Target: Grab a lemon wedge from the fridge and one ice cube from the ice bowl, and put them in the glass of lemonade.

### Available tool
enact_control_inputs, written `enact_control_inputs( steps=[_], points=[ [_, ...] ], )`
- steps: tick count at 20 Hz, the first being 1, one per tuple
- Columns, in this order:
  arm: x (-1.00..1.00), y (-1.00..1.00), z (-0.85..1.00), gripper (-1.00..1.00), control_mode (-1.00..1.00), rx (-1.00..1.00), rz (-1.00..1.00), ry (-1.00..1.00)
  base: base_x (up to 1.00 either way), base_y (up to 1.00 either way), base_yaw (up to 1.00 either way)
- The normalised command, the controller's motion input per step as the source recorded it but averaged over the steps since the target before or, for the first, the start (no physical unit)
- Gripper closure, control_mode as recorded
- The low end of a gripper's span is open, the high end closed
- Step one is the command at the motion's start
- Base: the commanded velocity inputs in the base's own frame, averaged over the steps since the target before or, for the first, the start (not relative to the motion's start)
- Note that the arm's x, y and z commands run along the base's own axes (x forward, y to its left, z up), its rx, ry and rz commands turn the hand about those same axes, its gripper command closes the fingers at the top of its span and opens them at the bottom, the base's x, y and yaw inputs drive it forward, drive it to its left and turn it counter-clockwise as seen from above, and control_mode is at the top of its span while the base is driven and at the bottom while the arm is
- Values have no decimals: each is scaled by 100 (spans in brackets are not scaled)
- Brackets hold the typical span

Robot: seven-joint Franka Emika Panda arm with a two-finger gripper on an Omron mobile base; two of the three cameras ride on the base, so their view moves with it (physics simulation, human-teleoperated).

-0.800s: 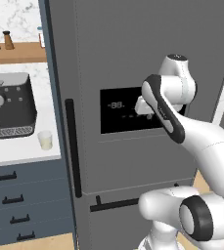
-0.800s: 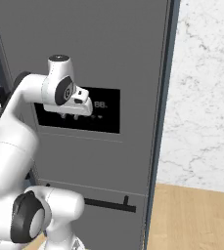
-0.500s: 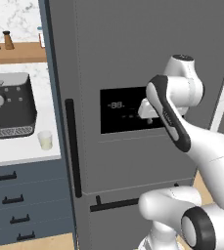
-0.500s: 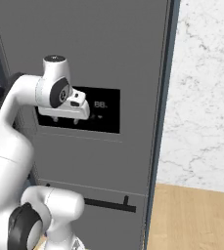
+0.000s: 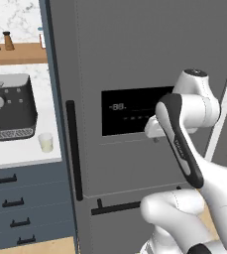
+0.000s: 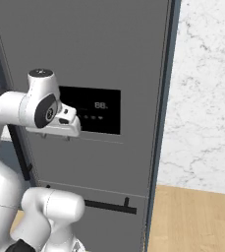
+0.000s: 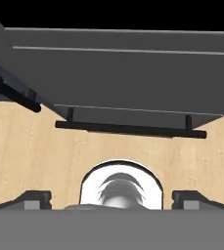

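Black coffee machine (image 5: 12, 106) on white counter (image 5: 16, 154); 2 shakers (image 5: 1, 41) on wooden shelf; marble wall (image 6: 205, 93) right.

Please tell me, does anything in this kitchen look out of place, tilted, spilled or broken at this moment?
Nothing stands out. The fridge is closed, its long handle straight. The glass of lemonade stands upright on the counter beside the coffee machine, with no spill around it. The gripper is open and holds nothing.
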Motion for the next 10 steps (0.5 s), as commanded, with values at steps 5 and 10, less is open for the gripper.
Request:
enact_control_inputs(
  steps=[5, 10],
  points=[
    [-5, 50, -63, -100, -100, 0, 0, 0, 0, 0, 0],
    [-41, 45, 0, -100, -100, -1, 1, 1, 0, 0, 0]
  ],
)
